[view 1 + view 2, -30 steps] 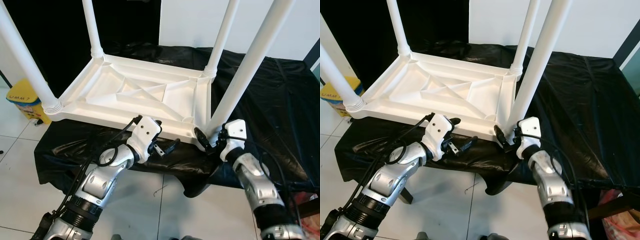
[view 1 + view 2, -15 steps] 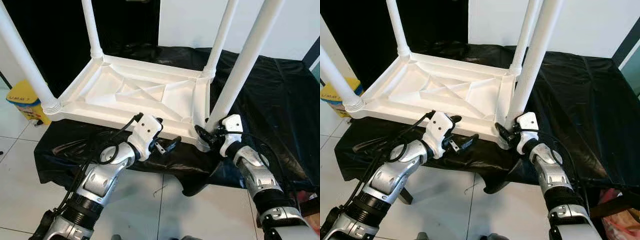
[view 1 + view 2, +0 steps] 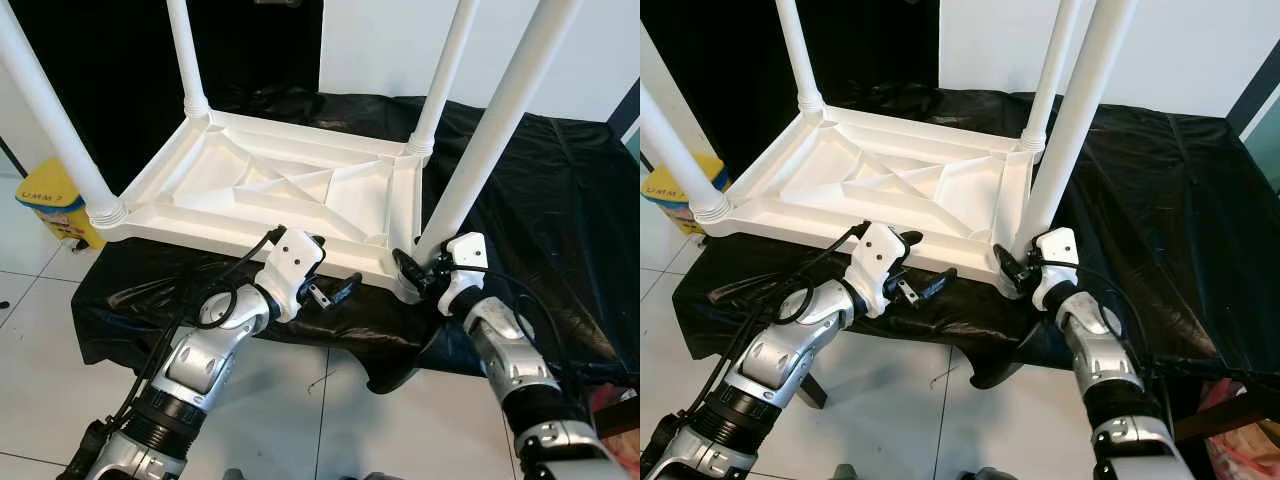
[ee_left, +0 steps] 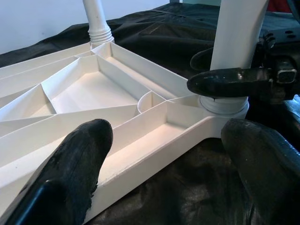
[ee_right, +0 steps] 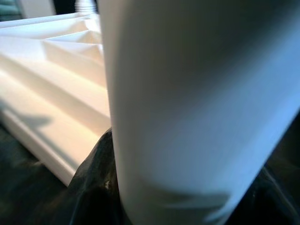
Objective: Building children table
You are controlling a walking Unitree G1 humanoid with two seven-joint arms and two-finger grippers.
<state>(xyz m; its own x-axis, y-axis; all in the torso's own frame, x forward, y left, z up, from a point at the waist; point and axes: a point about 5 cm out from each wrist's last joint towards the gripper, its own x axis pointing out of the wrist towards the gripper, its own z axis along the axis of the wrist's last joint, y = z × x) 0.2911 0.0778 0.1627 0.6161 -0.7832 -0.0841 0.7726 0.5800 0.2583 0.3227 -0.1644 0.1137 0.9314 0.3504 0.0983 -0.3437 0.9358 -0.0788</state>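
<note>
The right gripper [image 3: 412, 276] is clamped around the base of the near white plastic table leg [image 3: 489, 125]; the left gripper [image 3: 338, 291], fingers apart, hovers beside the upturned white plastic tabletop [image 3: 280, 190].

A plain indoor room, more like a bare work or test space than a furnished living room. The floor [image 3: 40, 360] is large pale glossy tiles. A low surface draped in crinkled black plastic sheeting [image 3: 560, 200] fills the middle, its cover hanging over the near edge. Behind it, a white wall [image 3: 400, 50] stands on the right and a black backdrop [image 3: 110, 70] on the left. A yellow container [image 3: 45, 200] sits on the floor by the sheeting's left edge.
</note>
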